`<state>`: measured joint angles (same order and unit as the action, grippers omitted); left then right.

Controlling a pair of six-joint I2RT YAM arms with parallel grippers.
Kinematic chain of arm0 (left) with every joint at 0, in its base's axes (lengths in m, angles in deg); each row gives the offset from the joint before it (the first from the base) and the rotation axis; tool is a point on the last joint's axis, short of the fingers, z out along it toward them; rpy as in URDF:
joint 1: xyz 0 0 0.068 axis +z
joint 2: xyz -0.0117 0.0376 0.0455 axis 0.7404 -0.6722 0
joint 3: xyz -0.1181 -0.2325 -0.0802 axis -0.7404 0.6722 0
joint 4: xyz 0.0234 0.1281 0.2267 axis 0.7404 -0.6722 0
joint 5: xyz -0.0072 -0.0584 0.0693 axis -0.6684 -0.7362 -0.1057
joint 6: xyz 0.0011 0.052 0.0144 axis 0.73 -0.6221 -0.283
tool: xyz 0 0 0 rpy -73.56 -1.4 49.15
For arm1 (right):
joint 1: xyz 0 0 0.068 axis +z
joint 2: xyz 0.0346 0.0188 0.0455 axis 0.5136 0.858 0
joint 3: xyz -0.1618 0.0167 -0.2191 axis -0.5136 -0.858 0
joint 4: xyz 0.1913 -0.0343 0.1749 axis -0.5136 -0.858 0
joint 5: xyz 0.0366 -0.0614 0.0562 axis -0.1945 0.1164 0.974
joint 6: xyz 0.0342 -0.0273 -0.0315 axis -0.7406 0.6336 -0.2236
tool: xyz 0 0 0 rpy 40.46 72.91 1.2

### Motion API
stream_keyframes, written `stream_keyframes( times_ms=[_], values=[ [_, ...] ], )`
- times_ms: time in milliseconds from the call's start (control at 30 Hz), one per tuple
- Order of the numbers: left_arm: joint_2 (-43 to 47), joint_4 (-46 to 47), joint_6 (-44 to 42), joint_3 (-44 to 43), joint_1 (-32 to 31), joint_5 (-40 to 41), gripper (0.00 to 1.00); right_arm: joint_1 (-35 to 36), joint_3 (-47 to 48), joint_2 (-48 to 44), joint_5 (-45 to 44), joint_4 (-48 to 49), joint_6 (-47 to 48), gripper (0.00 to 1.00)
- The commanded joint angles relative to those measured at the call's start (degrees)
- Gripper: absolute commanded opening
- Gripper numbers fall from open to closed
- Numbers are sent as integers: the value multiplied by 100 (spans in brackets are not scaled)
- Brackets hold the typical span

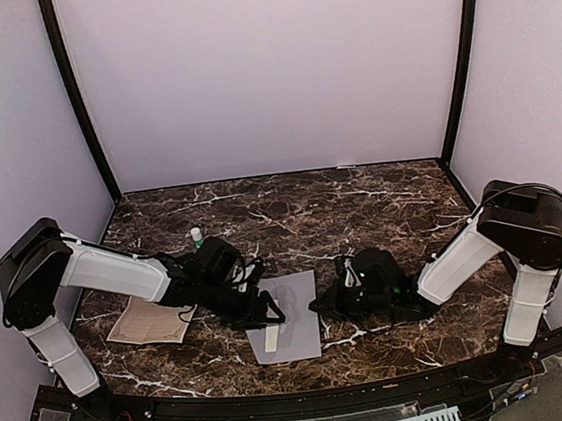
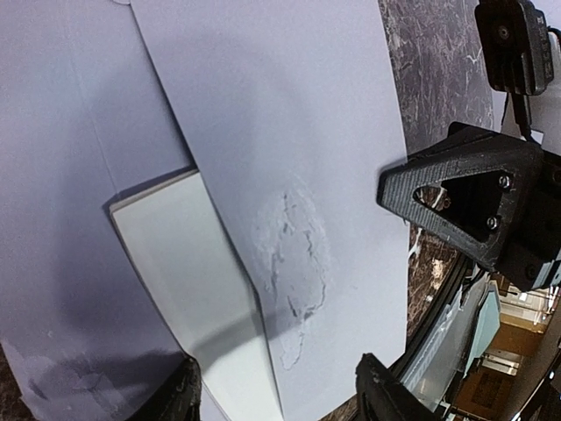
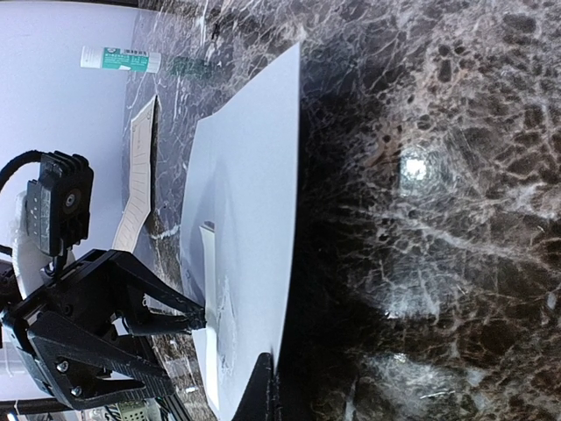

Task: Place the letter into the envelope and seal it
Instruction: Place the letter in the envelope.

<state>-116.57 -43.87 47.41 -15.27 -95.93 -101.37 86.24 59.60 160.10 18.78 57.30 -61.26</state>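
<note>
Envelope (image 1: 298,319) noted as plain pale grey-lavender. Table (image 1: 361,202) patterned in dark brown marble, white-veined. Sheet (image 1: 152,322) coloured tan, ornately bordered.

Envelope (image 2: 289,114) looking like matt, smooth paper, rough crinkled patch showing mid-sheet. Table (image 3: 438,175) gleaming glossy, polished dark marble look. Left gripper (image 2: 279,396) appearing matt black plastic.

A dark brown marble counter (image 1: 360,197), veined in white, fills the middle of the top view. Left of centre stands a small green-labelled tube with a white cap (image 1: 196,237) — upright. At lower left a tan sheet (image 1: 150,322) lies flat. Pale lilac walls (image 1: 266,71) stand behind.
</note>
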Motion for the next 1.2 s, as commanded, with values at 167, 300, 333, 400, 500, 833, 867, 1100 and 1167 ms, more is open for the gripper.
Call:
stream_keyframes(
  times_ms=[167, 300, 333, 400, 500, 833, 867, 1100, 1167],
  values=[
    [-204, 403, 212, 50, -31, -331, 59, -22, 93, 30, 36, 25, 58, 0],
    [-264, 529, 276, 23, -44, -389, 59, -24, 98, 40, 41, 16, 58, 0],
    [-280, 544, 290, 17, -46, -398, 59, -22, 99, 48, 42, 16, 58, 0],
    [-314, 600, 310, 1, -50, -412, 59, -19, 107, 56, 54, 24, 58, 0],
    [-371, 713, 359, -29, -75, -462, 59, -15, 115, 77, 68, 25, 58, 0],
    [-369, 694, 337, -82, -105, -376, 59, -14, 86, 30, 20, 14, 50, 0],
    [-401, 739, 349, -89, -101, -379, 59, -14, 89, 41, 34, 16, 50, 0],
    [-331, 550, 233, -224, -106, -215, 59, -18, 70, 26, 17, 14, 51, 0],
    [-155, 295, 122, -259, -97, 18, 59, -17, 51, 9, -17, 7, 33, 0]
  ],
)
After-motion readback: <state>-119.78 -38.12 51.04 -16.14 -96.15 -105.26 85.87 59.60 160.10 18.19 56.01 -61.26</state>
